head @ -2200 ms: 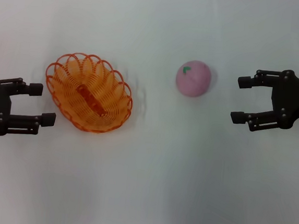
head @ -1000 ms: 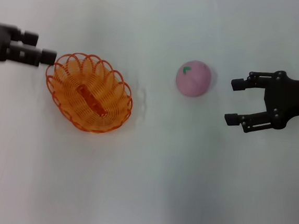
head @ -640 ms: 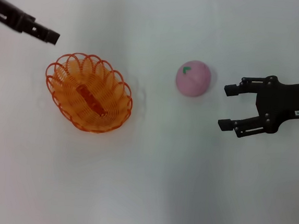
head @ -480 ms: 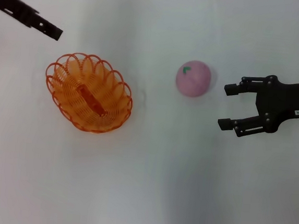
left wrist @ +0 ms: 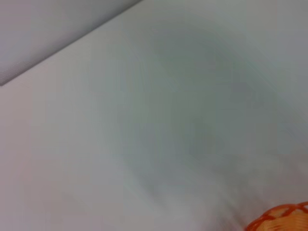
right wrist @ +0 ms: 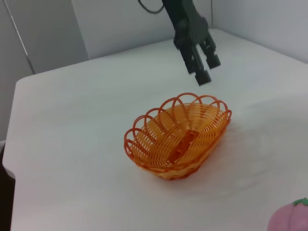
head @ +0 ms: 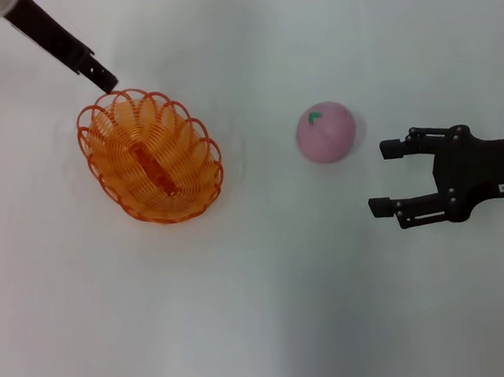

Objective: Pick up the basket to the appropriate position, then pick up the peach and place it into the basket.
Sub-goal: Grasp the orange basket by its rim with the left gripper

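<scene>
The basket (head: 149, 156) sits on the white worktop (head: 250, 312), well left of the peach (head: 326, 131). The left gripper (right wrist: 206, 68), fingers spread wide, has swung from beside the basket to just above its far rim, so pickup looks imminent. The right gripper (head: 389, 177), spread wide, has edged closer to the peach.

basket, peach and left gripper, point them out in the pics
basket (head: 149, 155): head view, on its ribbed orange floor.
peach (head: 326, 133): head view, middle of the pink ball, below the green leaf mark.
left gripper (right wrist: 206, 70): right wrist view, between its fingertips, above the basket's far rim.
</scene>
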Controlling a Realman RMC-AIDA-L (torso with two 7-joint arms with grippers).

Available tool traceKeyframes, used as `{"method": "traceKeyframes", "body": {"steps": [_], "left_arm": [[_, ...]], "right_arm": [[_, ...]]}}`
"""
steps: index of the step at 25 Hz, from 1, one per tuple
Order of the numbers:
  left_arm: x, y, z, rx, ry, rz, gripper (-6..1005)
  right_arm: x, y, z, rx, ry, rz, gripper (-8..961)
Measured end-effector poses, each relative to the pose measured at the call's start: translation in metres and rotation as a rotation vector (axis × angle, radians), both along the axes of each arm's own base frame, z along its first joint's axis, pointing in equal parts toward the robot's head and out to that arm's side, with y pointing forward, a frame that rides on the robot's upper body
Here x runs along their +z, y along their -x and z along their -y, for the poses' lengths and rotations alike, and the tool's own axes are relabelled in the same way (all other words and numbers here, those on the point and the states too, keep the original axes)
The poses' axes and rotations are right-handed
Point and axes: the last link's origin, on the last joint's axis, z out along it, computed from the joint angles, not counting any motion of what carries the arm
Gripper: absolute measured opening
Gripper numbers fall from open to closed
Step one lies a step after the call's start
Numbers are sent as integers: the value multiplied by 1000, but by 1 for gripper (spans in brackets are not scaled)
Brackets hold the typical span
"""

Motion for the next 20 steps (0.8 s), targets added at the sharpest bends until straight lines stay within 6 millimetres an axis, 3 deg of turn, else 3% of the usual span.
{"method": "traceKeyframes", "body": {"steps": [15,20], "left_arm": [[-35,1,9,-12,87,-56,841],[-43,5,11,-14,105,-68,777]], "right_arm": [[1,1,-2,-6,-17,-13,915],[3,1,-2,-11,-29,-20,914]]}}
